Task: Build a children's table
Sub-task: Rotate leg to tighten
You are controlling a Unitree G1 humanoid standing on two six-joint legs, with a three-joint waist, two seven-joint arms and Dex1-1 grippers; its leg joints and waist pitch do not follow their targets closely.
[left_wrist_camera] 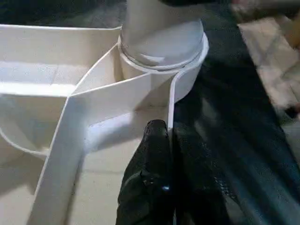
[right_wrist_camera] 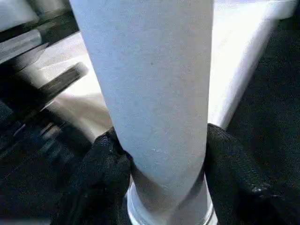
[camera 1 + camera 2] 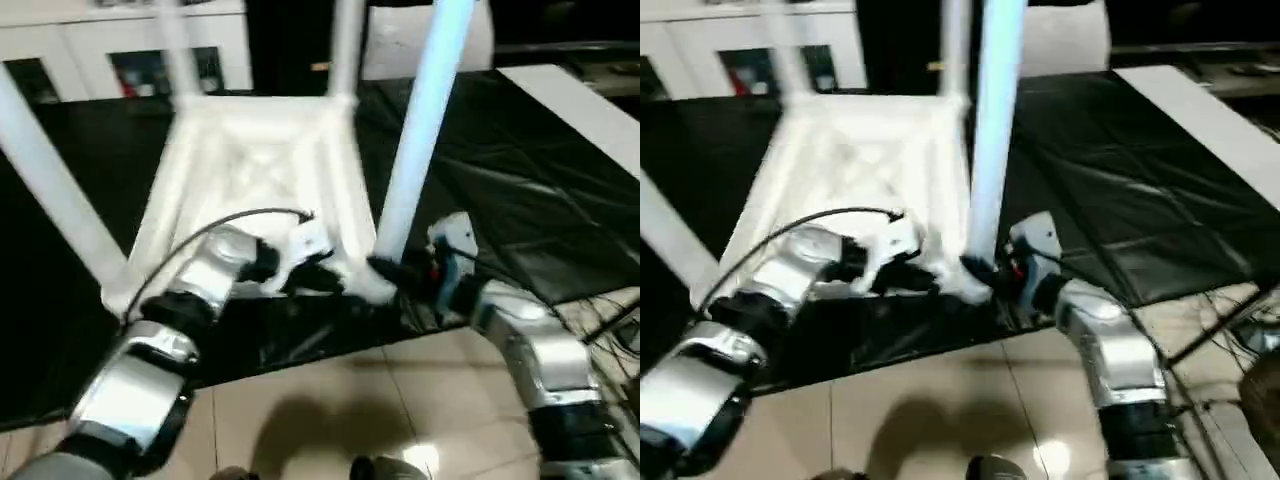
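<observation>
The children's table (image 3: pixel 250 160) lies upside down on the black mat, its X-ribbed underside facing up. Legs stand in the corner sockets: one at the near right (image 3: pixel 420 130), one at the near left (image 3: pixel 50 190), two at the back (image 3: pixel 345 45). My left gripper (image 3: pixel 325 275) is shut on the thin rim wall (image 1: pixel 169 108) of the top, just beside the near right socket (image 1: pixel 161 51). My right gripper (image 3: pixel 395 270) is closed around the base of the near right leg (image 2: pixel 150 79), with a black finger (image 2: pixel 105 164) on each side of it.
A black mat (image 3: pixel 500 200) covers the work table under the children's table, with pale tiles (image 3: pixel 320 400) in front. White cabinets with glass doors (image 3: pixel 120 60) stand at the back. A flat white panel (image 3: pixel 580 100) lies at the right. Cables (image 3: pixel 610 320) run near my right arm.
</observation>
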